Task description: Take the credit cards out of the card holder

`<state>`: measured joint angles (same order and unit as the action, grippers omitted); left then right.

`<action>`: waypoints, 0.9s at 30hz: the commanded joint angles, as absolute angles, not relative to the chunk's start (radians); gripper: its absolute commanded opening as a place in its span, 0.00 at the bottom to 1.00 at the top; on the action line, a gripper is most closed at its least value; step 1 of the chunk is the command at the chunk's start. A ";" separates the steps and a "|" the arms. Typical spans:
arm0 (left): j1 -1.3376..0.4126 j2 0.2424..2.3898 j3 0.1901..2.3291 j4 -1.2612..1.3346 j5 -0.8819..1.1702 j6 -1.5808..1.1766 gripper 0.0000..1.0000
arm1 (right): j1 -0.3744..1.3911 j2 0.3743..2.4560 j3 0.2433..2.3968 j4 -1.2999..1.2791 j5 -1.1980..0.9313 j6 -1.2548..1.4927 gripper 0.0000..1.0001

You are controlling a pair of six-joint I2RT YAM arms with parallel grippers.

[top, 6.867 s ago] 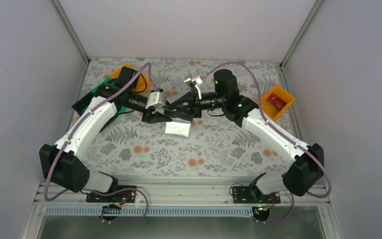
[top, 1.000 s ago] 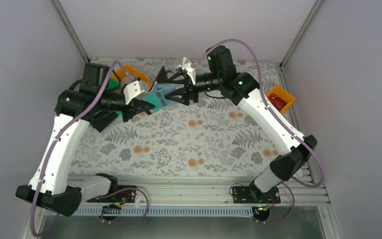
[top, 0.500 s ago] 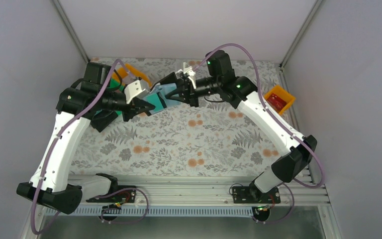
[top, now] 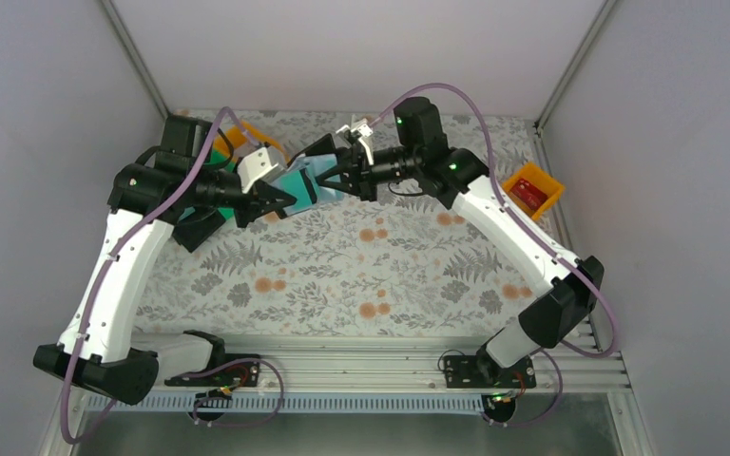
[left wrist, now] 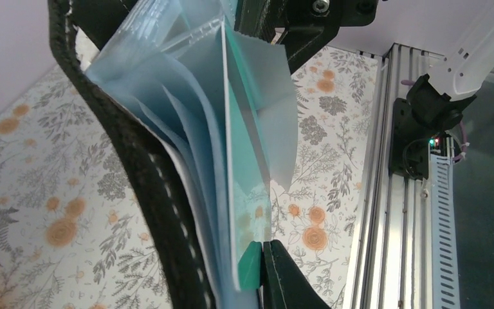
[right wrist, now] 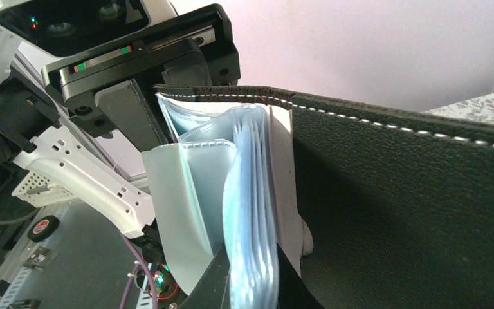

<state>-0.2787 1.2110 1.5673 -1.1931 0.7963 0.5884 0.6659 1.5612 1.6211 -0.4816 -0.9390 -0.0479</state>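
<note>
Left gripper [top: 283,202] is recorded in the overhead view as clamped on one end of the card holder [top: 312,180], which is held in the air over the back of the table [top: 342,275], between the two arms. The right gripper [top: 340,178] is closed on the opposite end. A red card [top: 529,193] is noted lying in the orange bin [top: 553,195] at the table's right edge, well apart from the holder.

In the left wrist view, the left gripper [left wrist: 262,270] is seen pinched shut at the bottom edge of the card holder [left wrist: 143,168]. The stitched black cover is bowed outward and the pale blue pocket leaves are fanned apart. A teal card [left wrist: 244,167] is seated among the leaves, edge-on. The right gripper [left wrist: 276,35] is closed at the far end.

In the right wrist view, the right gripper [right wrist: 252,290] is clenched on the stack of pocket leaves of the card holder [right wrist: 399,193]. Whether the teal card is within that pinch cannot be told. The left gripper [right wrist: 151,103] is seen gripping the upper edge.
</note>
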 commanded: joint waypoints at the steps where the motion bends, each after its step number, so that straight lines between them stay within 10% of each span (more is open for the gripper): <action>1: -0.276 1.217 1.590 -1.093 0.778 0.573 0.07 | 0.673 1.534 1.618 -0.479 -0.991 0.028 0.04; 17: -0.255 1.329 1.427 -0.974 0.896 0.547 0.02 | 0.623 1.555 1.396 -0.421 -0.890 0.200 0.04; 27: -0.215 1.831 1.343 -0.831 0.805 0.462 0.02 | 0.564 1.904 1.266 -0.223 -0.798 0.453 0.04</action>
